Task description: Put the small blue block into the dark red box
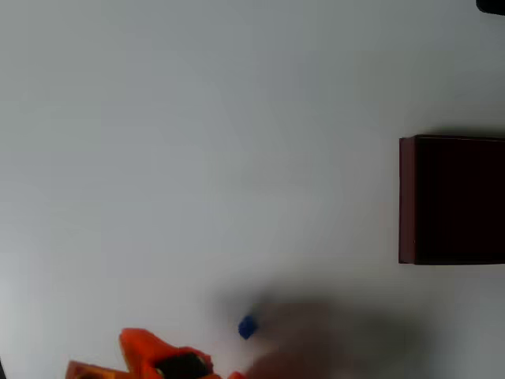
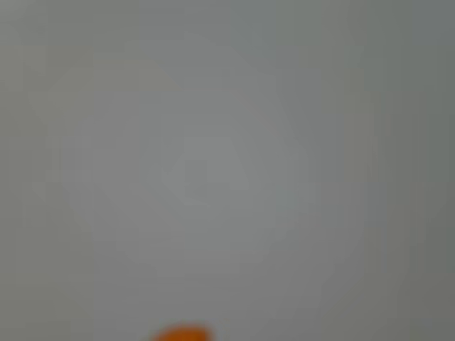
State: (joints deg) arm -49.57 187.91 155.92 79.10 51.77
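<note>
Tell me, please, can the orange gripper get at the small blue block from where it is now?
Probably yes. In the overhead view the small blue block lies alone on the white table, right of the orange gripper, with nothing solid between them. A blurred shadow falls beside it. The jaws are too blurred to judge.

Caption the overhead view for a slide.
Small blue block lies on the white table, the orange arm at the bottom edge, the dark red box far right.

Overhead view: looks straight down on the table [image 1: 197,142], box [image 1: 451,200] at its right edge. Wrist view: close, blurred, facing bare table [image 2: 213,163]; both share that surface.
</note>
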